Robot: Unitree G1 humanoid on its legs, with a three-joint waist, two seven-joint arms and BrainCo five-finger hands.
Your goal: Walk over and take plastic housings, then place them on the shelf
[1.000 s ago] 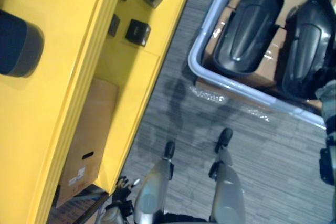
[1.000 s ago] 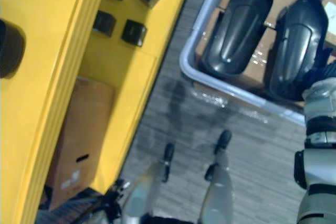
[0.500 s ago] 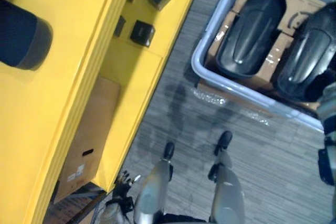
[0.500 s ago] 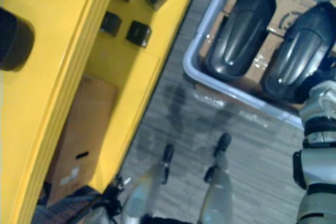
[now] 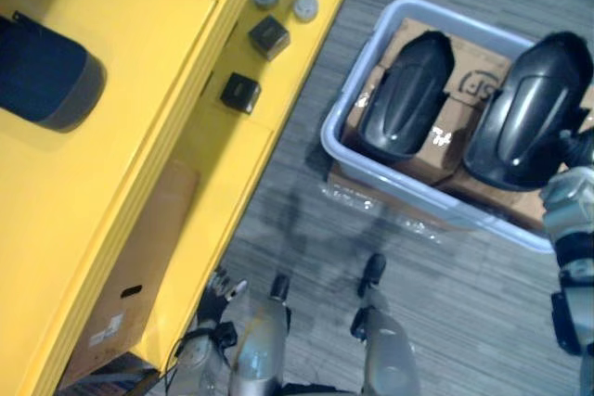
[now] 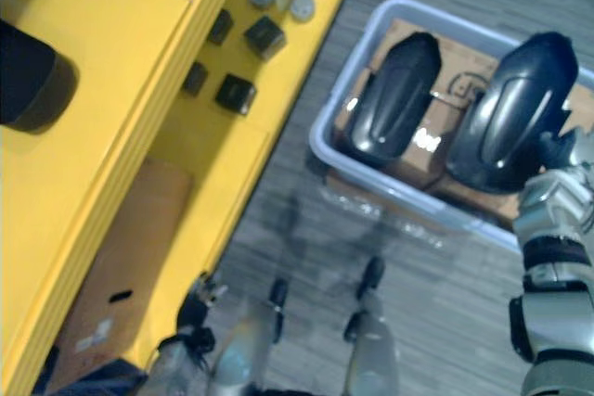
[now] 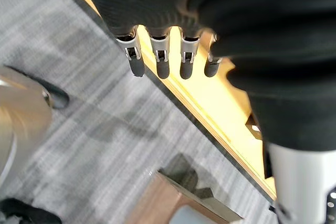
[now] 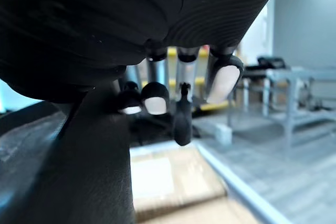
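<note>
Reading from the left, the yellow shelf is seen with one dark rounded piece (probably a housing) laid on top. The left hand hangs beside the shelf, fingers relaxed, nothing held. Further right, in the grey bin, one housing lies flat on cardboard. The other housing has been raised and tilted since a second ago, with the right hand curled on its lower edge. Pickup is judged done; the carry to the shelf remains.
</note>
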